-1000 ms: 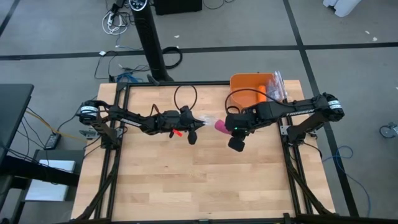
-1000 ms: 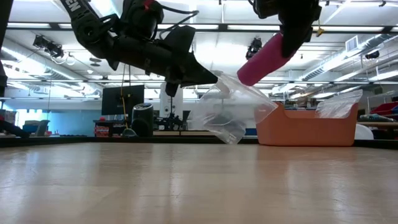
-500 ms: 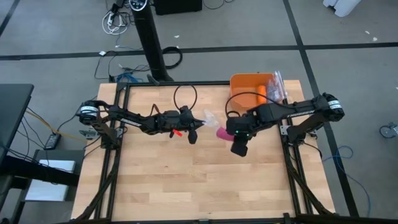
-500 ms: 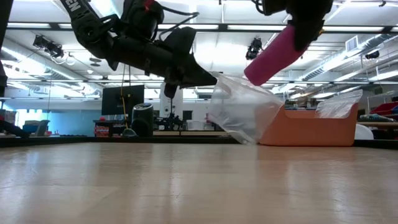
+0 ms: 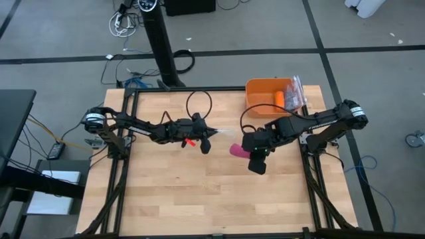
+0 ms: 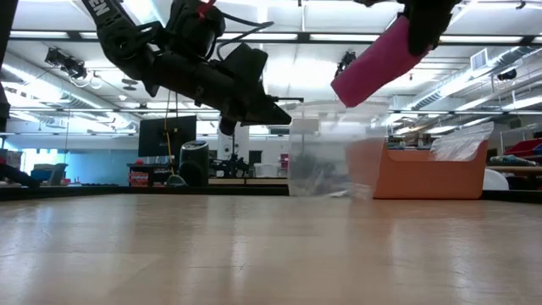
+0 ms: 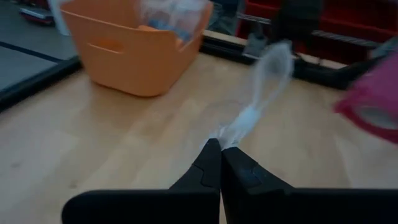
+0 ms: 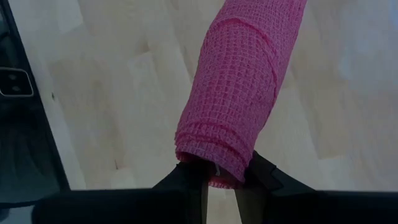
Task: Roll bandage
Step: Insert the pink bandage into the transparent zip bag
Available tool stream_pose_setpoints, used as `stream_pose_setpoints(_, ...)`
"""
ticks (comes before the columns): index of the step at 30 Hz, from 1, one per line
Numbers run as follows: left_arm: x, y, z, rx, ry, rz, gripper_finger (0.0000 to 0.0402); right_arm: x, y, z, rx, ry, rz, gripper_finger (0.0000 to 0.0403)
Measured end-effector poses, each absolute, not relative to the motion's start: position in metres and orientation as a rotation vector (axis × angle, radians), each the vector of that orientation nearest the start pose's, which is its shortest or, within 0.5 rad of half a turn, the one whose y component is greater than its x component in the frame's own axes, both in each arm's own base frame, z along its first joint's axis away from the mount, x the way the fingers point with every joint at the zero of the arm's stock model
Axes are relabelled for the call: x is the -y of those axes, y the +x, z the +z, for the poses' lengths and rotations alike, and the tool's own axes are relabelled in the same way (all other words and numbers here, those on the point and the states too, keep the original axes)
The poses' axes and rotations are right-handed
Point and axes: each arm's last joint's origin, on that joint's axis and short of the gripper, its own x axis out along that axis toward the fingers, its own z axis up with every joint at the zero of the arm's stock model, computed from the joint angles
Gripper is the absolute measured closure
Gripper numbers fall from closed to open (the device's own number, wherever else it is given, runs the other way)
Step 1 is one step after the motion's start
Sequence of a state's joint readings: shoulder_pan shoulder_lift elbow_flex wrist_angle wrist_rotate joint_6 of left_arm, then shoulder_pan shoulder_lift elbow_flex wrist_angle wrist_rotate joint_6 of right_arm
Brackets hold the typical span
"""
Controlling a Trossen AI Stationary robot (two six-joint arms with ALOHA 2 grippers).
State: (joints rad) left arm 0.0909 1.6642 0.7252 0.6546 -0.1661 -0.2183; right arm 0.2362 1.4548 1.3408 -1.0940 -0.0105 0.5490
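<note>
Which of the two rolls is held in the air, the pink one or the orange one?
The pink bandage: the right gripper holds it above the table. The small orange roll lies inside the orange bin.

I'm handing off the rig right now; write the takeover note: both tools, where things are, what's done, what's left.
Left tool: shut on the clear crinkly plastic bag, held in the air at mid-table.
Right tool: shut on the magenta-pink rolled fabric bandage, held up beside the bag.
Orange plastic bin: at the table's far right corner.
Done: bandage is rolled and out of the bag.
Left: set both down.
</note>
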Motion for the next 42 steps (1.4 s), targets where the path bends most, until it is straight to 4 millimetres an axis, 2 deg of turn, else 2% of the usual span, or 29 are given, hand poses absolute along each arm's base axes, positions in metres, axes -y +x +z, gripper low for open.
stream_pose_setpoints(3,-0.043,0.326,0.179,-0.248,-0.2,0.315,0.0402,-0.076,0.265,0.293,-1.2,0.309,-0.136,0.0352)
stream_pose_setpoints(7,-0.05,0.325,0.181,-0.244,-0.207,0.294,0.0402,-0.091,0.263,0.238,-1.141,0.329,-0.137,0.0352)
stream_pose_setpoints(11,-0.053,0.325,0.181,-0.247,-0.208,0.257,0.0402,-0.093,0.255,0.189,-1.069,0.405,-0.127,0.0352)
stream_pose_setpoints(14,-0.053,0.325,0.181,-0.249,-0.205,0.239,0.0402,-0.09,0.247,0.169,-1.058,0.44,-0.148,0.035)
stream_pose_setpoints(16,-0.053,0.325,0.181,-0.25,-0.205,0.237,0.0402,-0.088,0.241,0.161,-1.082,0.442,-0.166,0.0335)
stream_pose_setpoints(21,-0.052,0.325,0.181,-0.25,-0.206,0.233,0.0402,-0.087,0.237,0.158,-1.129,0.448,-0.181,0.0266)
stream_pose_setpoints(29,-0.052,0.325,0.181,-0.255,-0.21,0.208,0.0402,-0.089,0.239,0.185,-1.261,0.448,-0.208,0.0156)
stream_pose_setpoints(32,-0.052,0.325,0.181,-0.256,-0.21,0.205,0.0402,-0.09,0.245,0.198,-1.242,0.458,-0.22,0.0124)
stream_pose_setpoints(36,-0.052,0.325,0.181,-0.257,-0.205,0.204,0.0402,-0.085,0.258,0.21,-1.107,0.423,-0.272,0.0095)
stream_pose_setpoints(42,-0.052,0.325,0.181,-0.258,-0.204,0.202,0.0402,-0.063,0.261,0.204,-1.046,0.367,-0.419,0.0086)
